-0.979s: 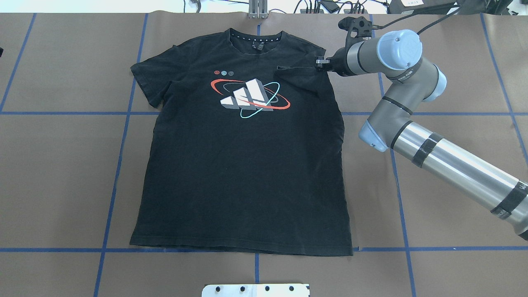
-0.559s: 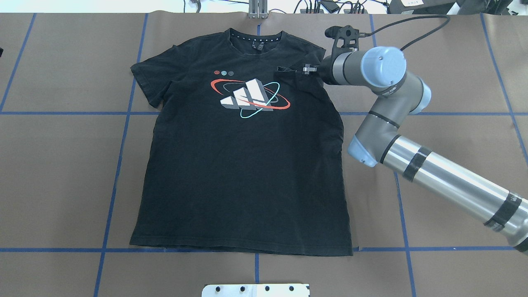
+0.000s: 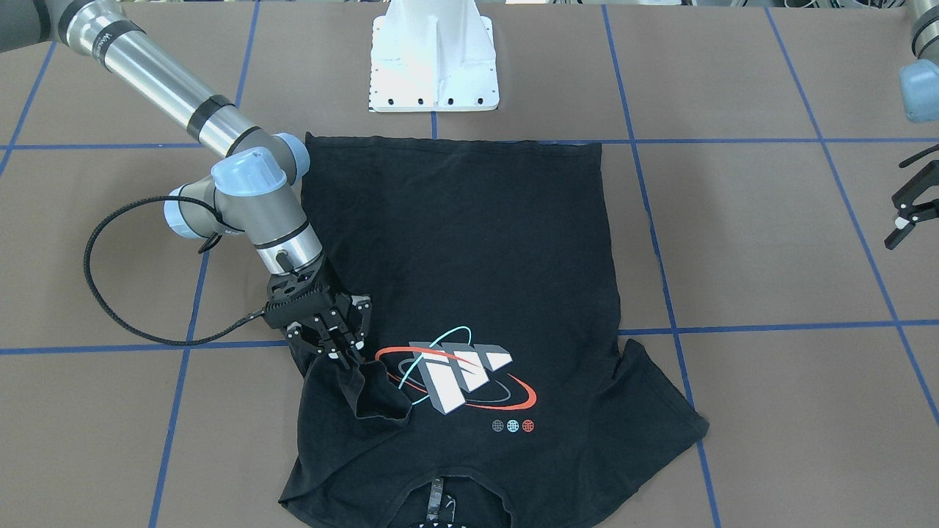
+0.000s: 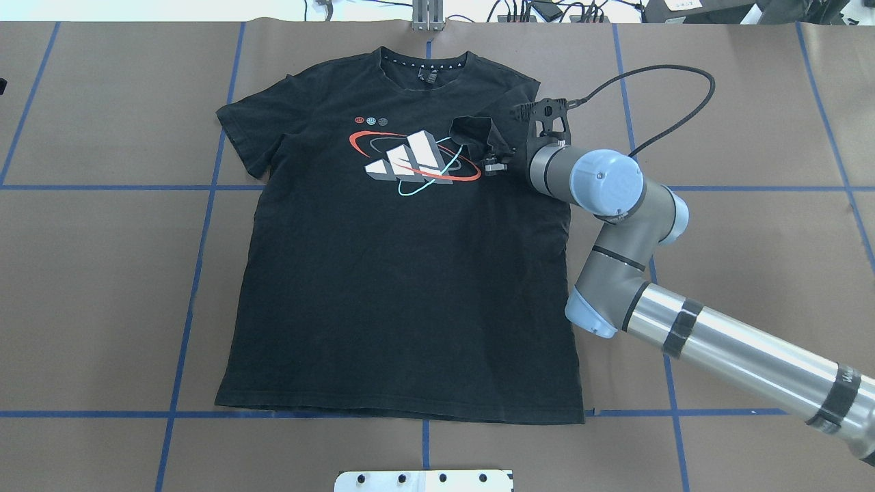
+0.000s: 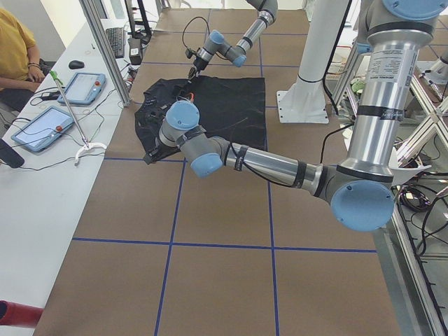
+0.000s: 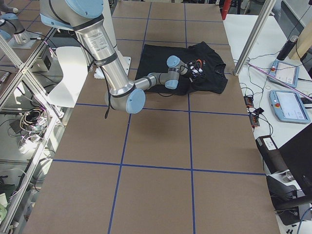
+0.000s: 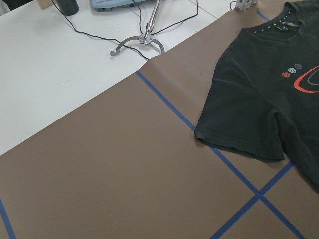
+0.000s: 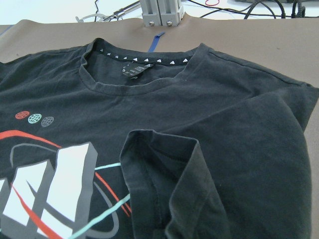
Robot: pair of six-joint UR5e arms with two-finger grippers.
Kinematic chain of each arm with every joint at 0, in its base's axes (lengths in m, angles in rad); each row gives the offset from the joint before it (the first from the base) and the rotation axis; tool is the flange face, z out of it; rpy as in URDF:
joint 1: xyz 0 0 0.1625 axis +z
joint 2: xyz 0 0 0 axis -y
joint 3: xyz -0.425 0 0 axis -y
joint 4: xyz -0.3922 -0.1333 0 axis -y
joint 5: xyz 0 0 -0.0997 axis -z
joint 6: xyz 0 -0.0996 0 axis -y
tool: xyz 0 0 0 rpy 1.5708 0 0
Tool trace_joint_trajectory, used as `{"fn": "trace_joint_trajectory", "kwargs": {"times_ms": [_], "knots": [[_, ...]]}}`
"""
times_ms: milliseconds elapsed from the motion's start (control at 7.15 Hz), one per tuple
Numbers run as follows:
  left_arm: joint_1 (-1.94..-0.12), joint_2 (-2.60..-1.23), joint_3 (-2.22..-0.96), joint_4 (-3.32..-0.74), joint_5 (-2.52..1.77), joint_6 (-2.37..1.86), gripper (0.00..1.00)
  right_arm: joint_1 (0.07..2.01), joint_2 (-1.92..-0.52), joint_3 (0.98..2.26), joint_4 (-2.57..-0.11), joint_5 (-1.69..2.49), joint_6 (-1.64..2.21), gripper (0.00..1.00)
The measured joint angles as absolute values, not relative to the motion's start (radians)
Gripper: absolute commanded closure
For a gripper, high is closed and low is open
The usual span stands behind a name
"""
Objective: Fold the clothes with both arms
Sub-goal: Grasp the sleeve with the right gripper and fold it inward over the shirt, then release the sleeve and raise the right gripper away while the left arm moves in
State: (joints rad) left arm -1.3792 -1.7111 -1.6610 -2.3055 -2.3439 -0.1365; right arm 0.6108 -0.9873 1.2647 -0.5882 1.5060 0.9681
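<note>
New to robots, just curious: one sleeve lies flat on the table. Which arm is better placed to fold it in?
Probably the left. The left gripper is open, free and on the side of the flat sleeve; the right gripper is starting to let go of the other sleeve.

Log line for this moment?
step: sleeve fold-in | right pincer: opening, releasing sleeve, beside graphic | left pincer: open, off shirt | shirt: flat, otherwise unfolded
</note>
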Motion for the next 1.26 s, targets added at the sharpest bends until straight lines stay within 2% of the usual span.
{"fn": "trace_joint_trajectory", "kwargs": {"times_ms": [419,839,979,1258], "knots": [[-1.376,-1.714,-1.655,-2.306,-2.344,-0.141,0.0,0.592,-1.064,1.378,-0.605,1.518,0.958,0.0],[-1.303,-1.749,-1.635,-2.305,-2.217,-0.319,0.0,0.737,-1.008,1.445,-0.971,1.759,0.958,0.0],[-1.233,-1.795,-1.598,-2.306,-2.114,-0.444,0.0,0.827,-0.999,1.452,-1.064,1.879,0.924,0.0],[-1.144,-1.922,-1.414,-2.378,-2.001,-0.56,0.0,0.972,-1.029,1.455,-1.146,2.066,0.788,0.0]]}}
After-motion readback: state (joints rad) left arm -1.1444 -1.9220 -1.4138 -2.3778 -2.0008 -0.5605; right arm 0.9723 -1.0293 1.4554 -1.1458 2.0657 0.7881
